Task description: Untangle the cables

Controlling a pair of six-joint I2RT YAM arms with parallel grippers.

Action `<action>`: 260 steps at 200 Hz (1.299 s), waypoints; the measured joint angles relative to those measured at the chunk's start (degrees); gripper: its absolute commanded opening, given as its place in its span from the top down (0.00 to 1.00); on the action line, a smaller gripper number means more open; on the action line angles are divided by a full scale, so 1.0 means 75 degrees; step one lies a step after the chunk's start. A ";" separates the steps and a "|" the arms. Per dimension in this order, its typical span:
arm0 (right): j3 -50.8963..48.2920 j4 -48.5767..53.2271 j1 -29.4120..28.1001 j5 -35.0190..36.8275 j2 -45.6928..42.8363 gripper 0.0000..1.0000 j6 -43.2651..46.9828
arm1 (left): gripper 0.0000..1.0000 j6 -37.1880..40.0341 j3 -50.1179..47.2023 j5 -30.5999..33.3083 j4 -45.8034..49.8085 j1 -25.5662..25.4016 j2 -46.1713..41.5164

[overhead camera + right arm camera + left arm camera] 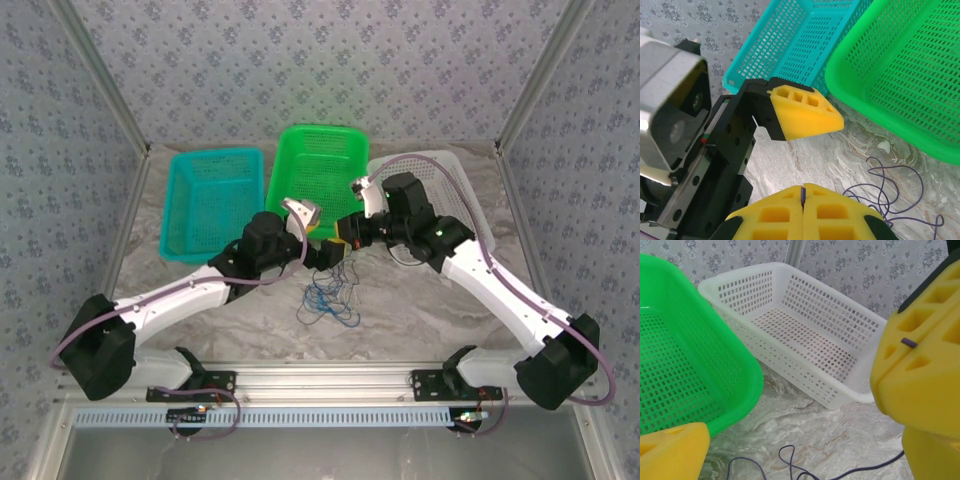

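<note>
Over the marbled table (235, 325), near the green basket (318, 165), my left gripper (805, 450) gapes wide, gripping nothing, beside my right gripper (803, 192), clamped shut on a dark purplish cable (803, 195); blue cables (325, 300) lie tangled toward my bases, close by both grippers.

Both arms basically same look: left arm (175, 307), right arm (500, 292), smooth white tube links, chunky matte-black joints. Thick dusty-purple cables (594, 365) running along outside, kinda loopy. Black blocks at bases, bit of red wiring. Fingers (807, 117) bright yellow, wedge-shaped, with hollow pockets moulded in, black backing pieces. Left wrist has boxy silvery housing (671, 92), rounded corners, dark front face. Black rail (710, 160) next to it, round screw holes, silver-grey strip.
</note>
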State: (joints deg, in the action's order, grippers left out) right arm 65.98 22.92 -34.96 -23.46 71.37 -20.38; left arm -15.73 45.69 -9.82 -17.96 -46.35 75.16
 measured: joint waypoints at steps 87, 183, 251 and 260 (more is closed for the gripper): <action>-0.0020 -0.0012 0.0119 -0.0137 -0.0262 1.00 -0.0364 | 0.15 0.0009 0.0000 0.0169 -0.0583 -0.0093 0.0143; 0.0122 0.0015 0.0230 -0.0198 -0.0323 1.00 -0.0769 | 0.18 0.0058 0.0073 -0.0306 -0.0828 -0.0114 0.0329; 0.0440 -0.0035 0.0350 -0.0192 -0.0568 1.00 -0.0892 | 0.13 0.0058 0.0070 -0.0799 -0.1236 -0.0192 0.0341; 0.0452 -0.0041 0.0353 -0.0192 -0.0568 1.00 -0.0915 | 0.13 0.0055 0.0070 -0.0851 -0.1253 -0.0192 0.0341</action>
State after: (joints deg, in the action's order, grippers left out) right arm 69.36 22.61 -32.32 -24.91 67.11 -27.24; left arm -15.31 46.22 -16.21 -27.35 -47.79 77.71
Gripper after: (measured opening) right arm 0.067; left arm 0.868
